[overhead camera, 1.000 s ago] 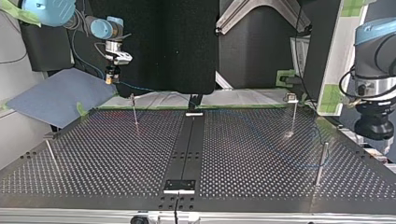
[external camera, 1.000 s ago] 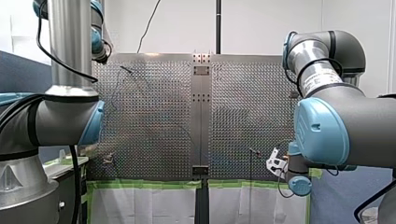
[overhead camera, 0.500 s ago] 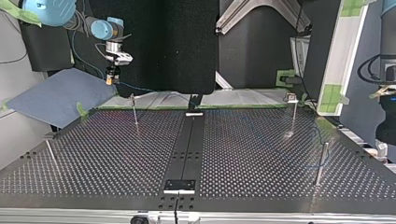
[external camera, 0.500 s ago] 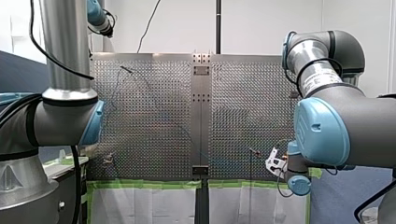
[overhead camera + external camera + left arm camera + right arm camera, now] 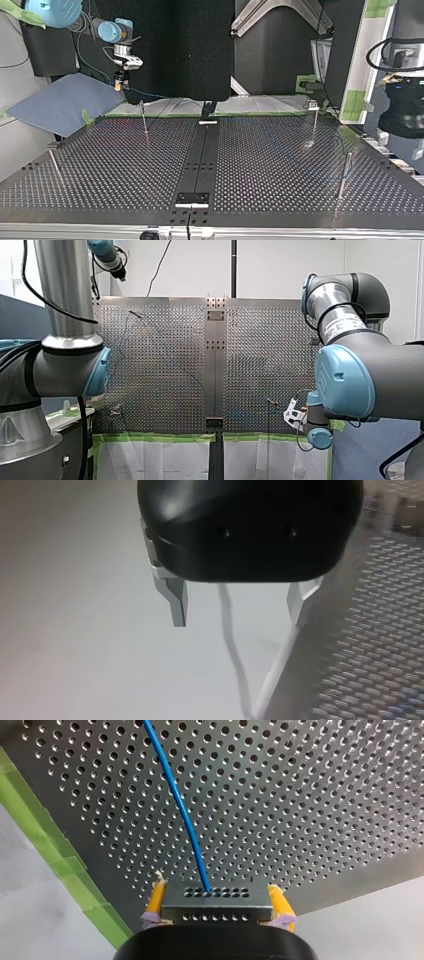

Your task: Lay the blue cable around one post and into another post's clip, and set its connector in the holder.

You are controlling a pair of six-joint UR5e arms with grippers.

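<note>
Clamped on the two ends of the grey connector (image 5: 216, 906), the yellow-padded jaws of my right gripper (image 5: 217, 895) hold it just as they did a second ago, and that gripper has hardly shifted. The blue cable (image 5: 183, 810) leaves the connector's face between the jaws and runs ahead of them over the perforated table (image 5: 310, 795). Green tape (image 5: 65, 865) on the table's edge lies beside the gripper.

My left gripper (image 5: 238, 617) has its metal jaws wide apart with nothing between them. A pale surface lies ahead of them, with the table off to one side. My left arm has moved since a second ago: its wrist has climbed in the front view, and its gripper sits higher in the top view.
</note>
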